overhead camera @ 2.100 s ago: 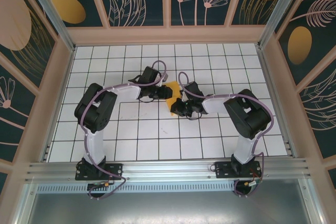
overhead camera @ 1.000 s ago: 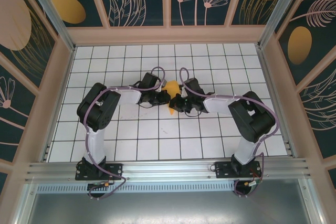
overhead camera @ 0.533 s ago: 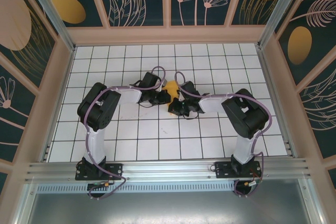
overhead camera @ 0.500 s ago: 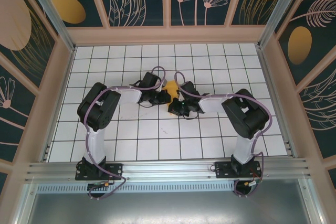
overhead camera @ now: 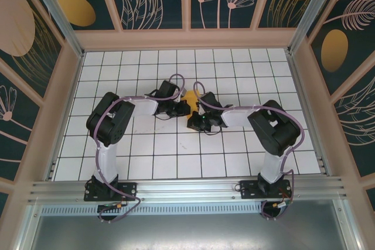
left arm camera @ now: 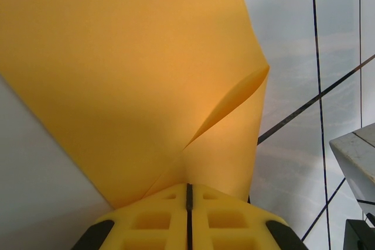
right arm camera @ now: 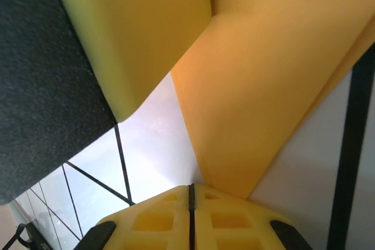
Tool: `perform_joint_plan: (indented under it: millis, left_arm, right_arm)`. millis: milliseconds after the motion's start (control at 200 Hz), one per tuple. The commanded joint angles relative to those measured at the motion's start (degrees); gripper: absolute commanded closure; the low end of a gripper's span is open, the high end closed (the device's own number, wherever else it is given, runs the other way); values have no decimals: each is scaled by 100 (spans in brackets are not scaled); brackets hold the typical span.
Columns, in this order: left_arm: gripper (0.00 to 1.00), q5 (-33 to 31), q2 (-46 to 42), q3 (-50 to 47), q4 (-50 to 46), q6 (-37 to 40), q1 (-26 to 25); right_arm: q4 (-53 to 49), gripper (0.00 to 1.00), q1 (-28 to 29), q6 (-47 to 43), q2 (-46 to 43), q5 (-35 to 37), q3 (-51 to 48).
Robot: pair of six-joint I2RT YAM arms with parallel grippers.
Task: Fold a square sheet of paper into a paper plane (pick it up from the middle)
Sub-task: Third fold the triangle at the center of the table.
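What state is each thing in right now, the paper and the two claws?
paper: partly folded, one flap curling open, not yet a plane.
left gripper: shut, pinching the paper's edge.
right gripper: shut, pinching the paper too.

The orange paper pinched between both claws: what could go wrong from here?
The paper is thin and both the left gripper and right gripper are shut on it, so pulling apart might tear it or slip it free. One flap bows up loosely in the left wrist view; a crease there may land crooked. The grippers sit close together and could bump.
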Motion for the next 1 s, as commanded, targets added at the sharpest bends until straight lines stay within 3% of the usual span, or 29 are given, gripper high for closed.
perform_joint_plan:
  millis: [0, 220, 570, 841, 996]
  left_arm:
    - [90, -367, 225, -37, -268, 172, 31]
    - [90, -376, 191, -37, -233, 135, 33]
    - [90, -359, 228, -33, -249, 172, 34]
    - [89, -338, 227, -40, -242, 189, 31]
    - [89, -326, 221, -50, -228, 187, 31]
  right_arm:
    - [204, 89, -194, -4, -447, -243, -36]
    - [371, 89, -678, -9, -432, -247, 86]
    - [245, 89, -862, -70, 409, 9, 223]
    - [-145, 89, -913, -280, -133, -55, 689]
    - [-66, 89, -1103, -302, 73, -39, 924]
